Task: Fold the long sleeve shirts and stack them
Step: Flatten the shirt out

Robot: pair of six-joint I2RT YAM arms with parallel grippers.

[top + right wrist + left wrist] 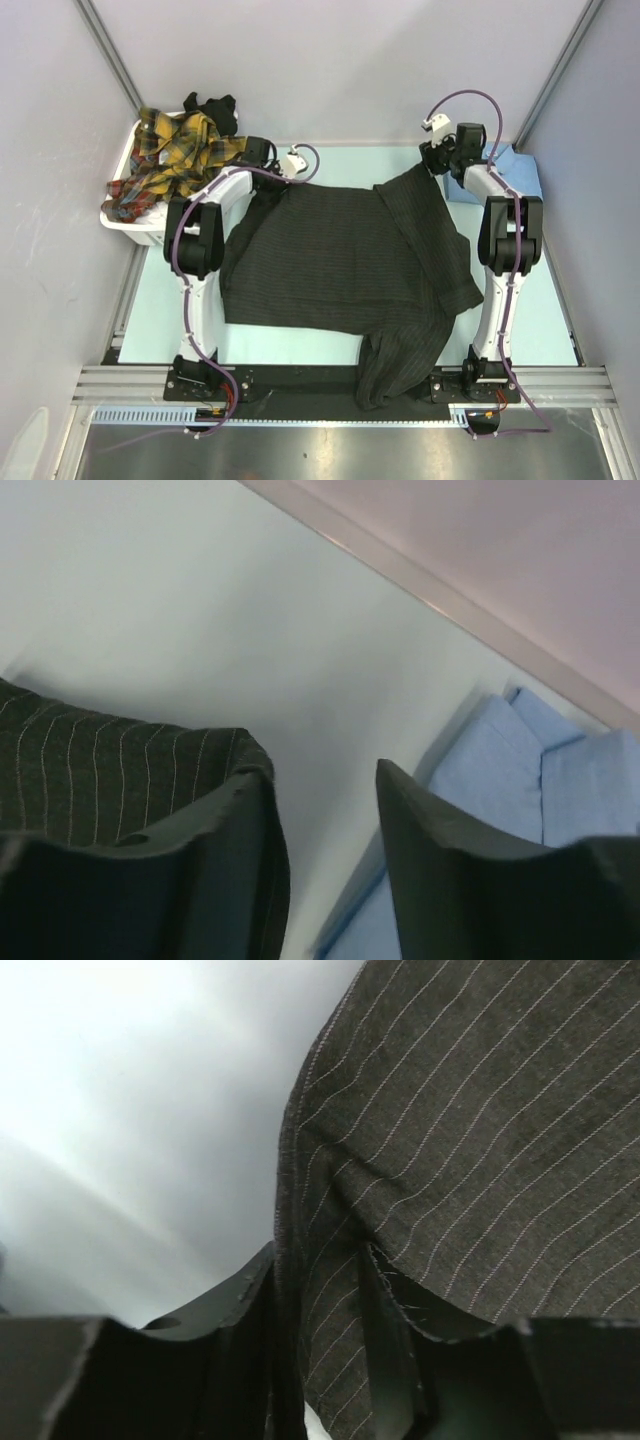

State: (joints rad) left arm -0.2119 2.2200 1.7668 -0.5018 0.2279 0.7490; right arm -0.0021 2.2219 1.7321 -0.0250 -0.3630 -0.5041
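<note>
The charcoal pinstriped long sleeve shirt (340, 255) lies spread on the table, one sleeve hanging over the front edge. My left gripper (265, 165) is at its far left corner. In the left wrist view its fingers stand apart, and a strip of the pinstriped cloth (470, 1110) still hangs between them at my left gripper (320, 1295). My right gripper (436, 158) is at the far right corner, open (318, 780), with bare table in the gap and the cloth's edge (100, 770) against its left finger. A folded light blue shirt (520, 172) (500, 770) lies just right of it.
A white laundry basket (135, 228) at the back left holds yellow-red plaid shirts (170, 155) and a dark garment (215, 108). Grey walls close in the back and both sides. The metal frame rail (340, 385) runs along the front edge.
</note>
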